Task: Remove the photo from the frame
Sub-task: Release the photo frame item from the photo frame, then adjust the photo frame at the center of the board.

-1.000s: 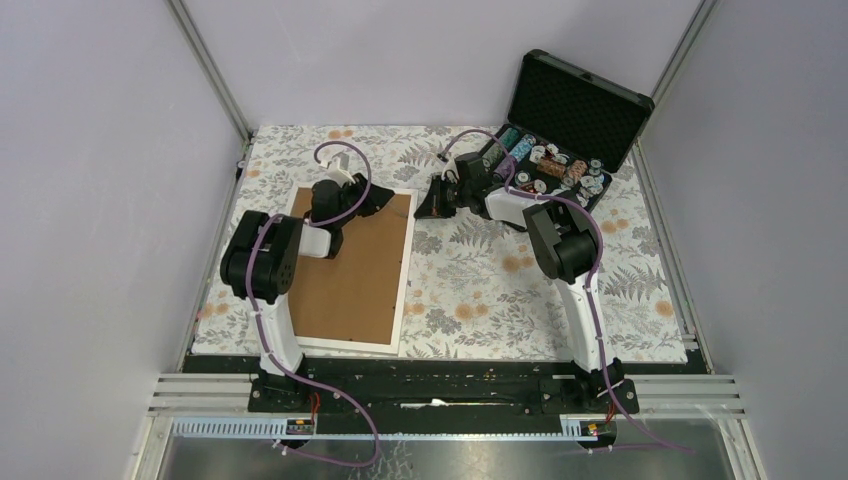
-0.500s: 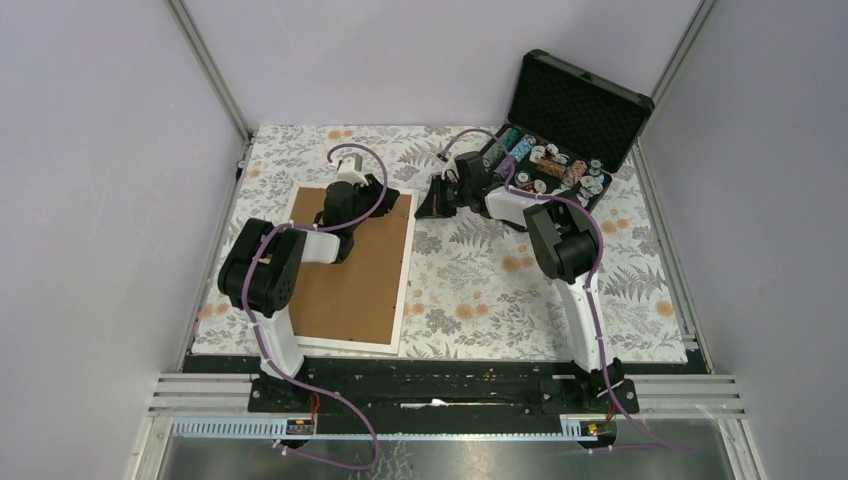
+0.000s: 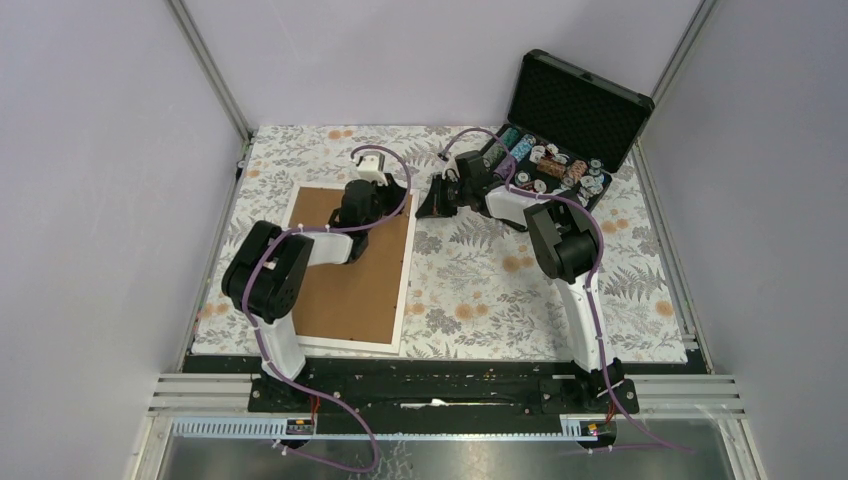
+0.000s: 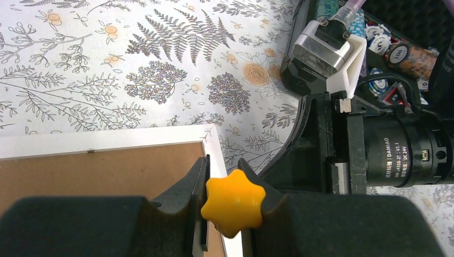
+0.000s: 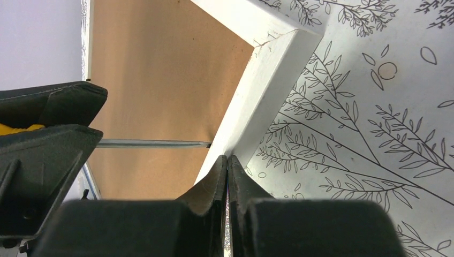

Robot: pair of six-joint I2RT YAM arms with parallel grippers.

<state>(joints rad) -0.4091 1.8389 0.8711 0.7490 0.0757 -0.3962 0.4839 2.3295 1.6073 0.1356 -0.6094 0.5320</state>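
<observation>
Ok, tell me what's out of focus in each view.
Top external: evenly lit, sharp throughout. Left wrist: the yellow handle and left pincer's fingers look soft, the tablecloth crisp. Right wrist: right pincer's fingers blurred, the frame corner sharp.

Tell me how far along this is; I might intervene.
Done: nothing; the frame lies face down, brown back in place. In hand: left gripper holds a yellow tool at its far corner, shut right gripper at the border. Left: free the back, lift out the photo.

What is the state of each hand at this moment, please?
Left hand: closed on a yellow-handled tool, whose thin blade reaches the inner edge of the frame.
Right hand: closed, holding nothing.
</observation>
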